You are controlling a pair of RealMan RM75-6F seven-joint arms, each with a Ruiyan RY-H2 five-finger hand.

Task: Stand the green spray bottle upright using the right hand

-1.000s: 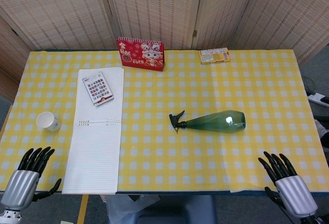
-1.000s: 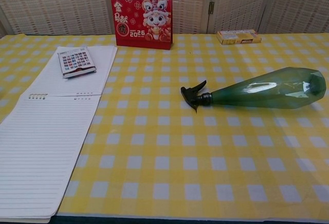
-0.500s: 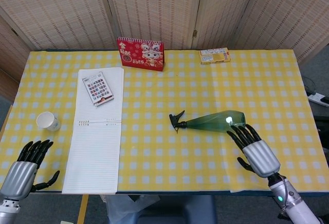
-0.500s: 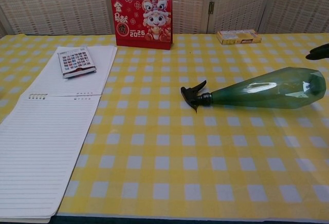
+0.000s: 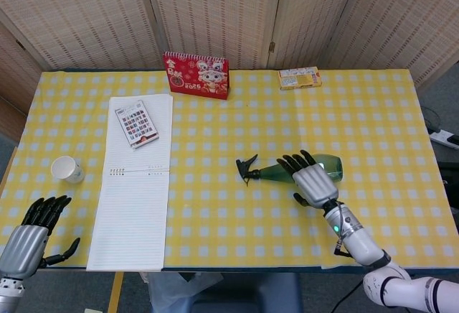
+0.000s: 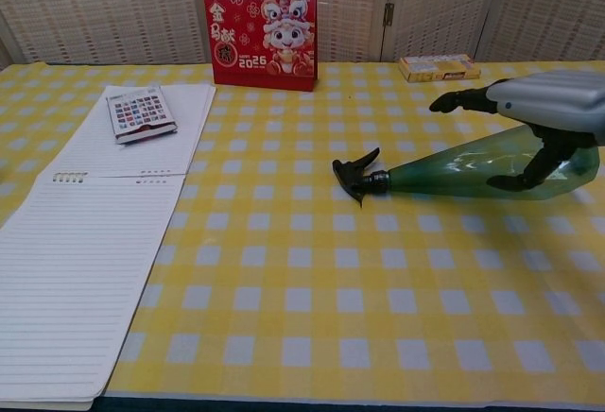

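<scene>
So far nothing is stood up: the bottle (image 5: 297, 170) lies on its side mid-table, nozzle pointing left, while the right hand (image 5: 310, 180) hovers over its wide body with fingers spread and thumb low in front, not yet closed, so the grasp and tilt upright both remain.

Red 2026 calendar (image 5: 196, 75) standing at far edge of yellow checked tablecloth (image 5: 215, 205). Small yellow box (image 5: 299, 77) near same edge, to right of calendar. Open lined notebook (image 5: 135, 184) lying on left side; small colourful card pack (image 5: 137, 123) resting on its upper page. White cup (image 5: 67, 169) upright, left of notebook. Woven screen (image 5: 222, 11) behind table.
</scene>
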